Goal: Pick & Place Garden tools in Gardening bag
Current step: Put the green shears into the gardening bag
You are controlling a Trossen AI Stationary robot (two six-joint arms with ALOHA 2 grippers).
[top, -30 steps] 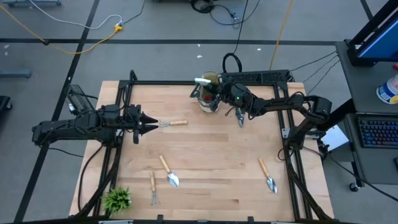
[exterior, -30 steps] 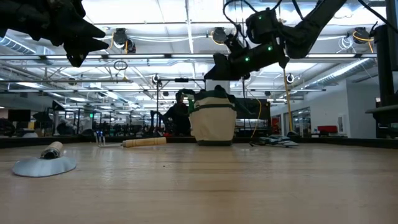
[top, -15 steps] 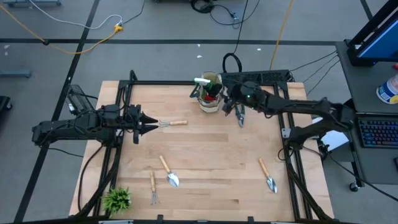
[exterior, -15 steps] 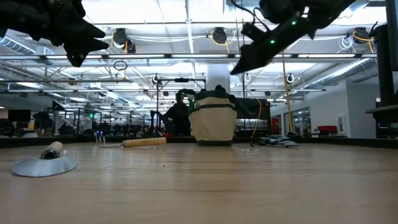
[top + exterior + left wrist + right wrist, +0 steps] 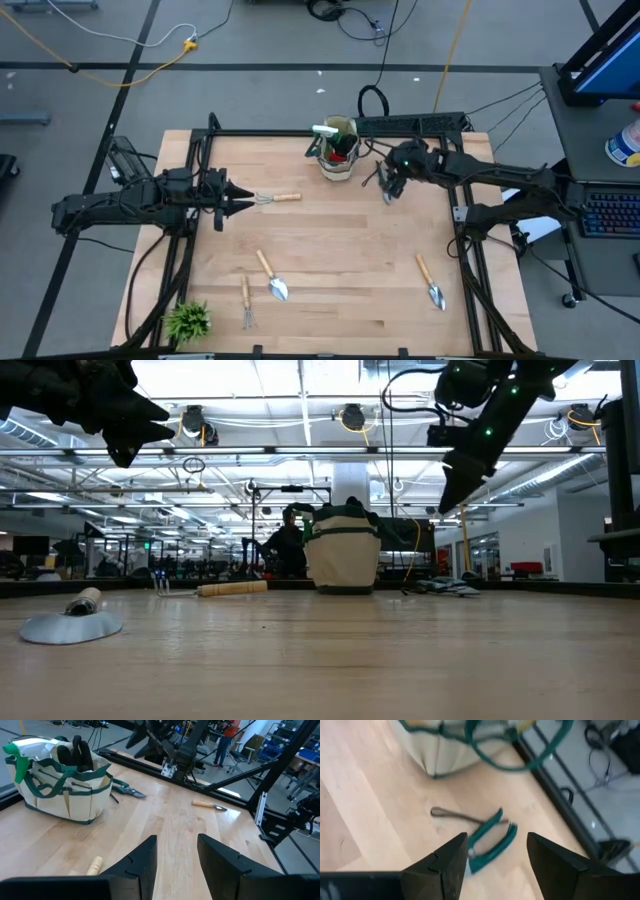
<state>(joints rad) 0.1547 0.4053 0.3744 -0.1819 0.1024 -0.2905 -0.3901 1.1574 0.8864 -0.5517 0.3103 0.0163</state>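
The beige gardening bag (image 5: 338,158) stands upright at the table's far middle, with a green spray bottle with a white trigger (image 5: 324,130) and a glove (image 5: 75,751) inside. My right gripper (image 5: 497,855) is open and hovers above green-handled pruning shears (image 5: 490,840), which lie flat on the table just right of the bag. My left gripper (image 5: 240,200) is open and held high at the table's left, pointing at a wooden-handled rake (image 5: 276,198) on the table.
A trowel (image 5: 271,276) and a small rake (image 5: 246,302) lie near the front left. Another trowel (image 5: 431,283) lies at the front right. A spiky green plant (image 5: 188,320) stands at the front left corner. A black frame (image 5: 420,122) runs along the far edge.
My right gripper has swung from above the bag toward the table's right edge, and has tipped to point more steeply down at the table beside the bag. It has stayed open.
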